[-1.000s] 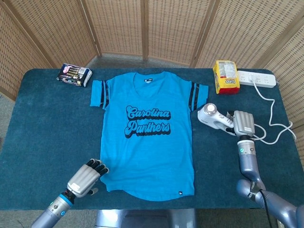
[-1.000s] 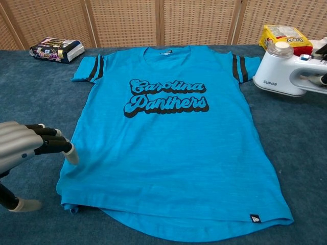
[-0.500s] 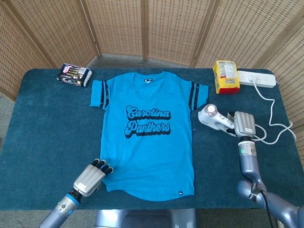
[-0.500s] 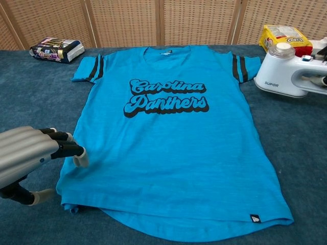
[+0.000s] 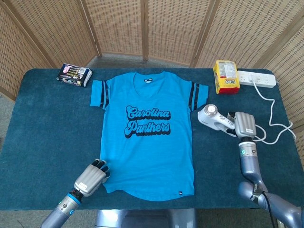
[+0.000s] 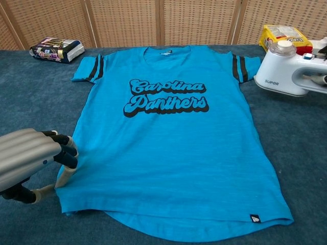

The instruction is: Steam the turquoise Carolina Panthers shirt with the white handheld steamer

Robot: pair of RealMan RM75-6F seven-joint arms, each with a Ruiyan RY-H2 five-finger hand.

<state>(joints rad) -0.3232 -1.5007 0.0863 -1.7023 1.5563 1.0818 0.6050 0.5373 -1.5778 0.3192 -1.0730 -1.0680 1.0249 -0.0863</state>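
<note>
Since a second ago your left hand [image 5: 91, 176] has slid down and in to the lower left corner of the turquoise shirt [image 5: 148, 137], and now its pale fingertips sit right on the hem edge. From the head view, that shirt lies flat and face up in the middle of the table [image 5: 42, 128], lettering readable. Your right hand [image 5: 243, 124] sits at the handle end of the white steamer [image 5: 214, 117], just right of the shirt's sleeve; the fingers are wrapped round the handle. A yellow packet [image 5: 225, 77] and a white power strip [image 5: 256, 78] lie at the far right, a dark snack pack [image 5: 74, 74] at the far left.

Down in the chest view, your left hand [image 6: 36, 163] is pinching the shirt's [image 6: 168, 148] corner, thumb under, fingers over the fabric. The steamer [image 6: 286, 71] is held up at the right edge by your right hand, cut off by the frame.
</note>
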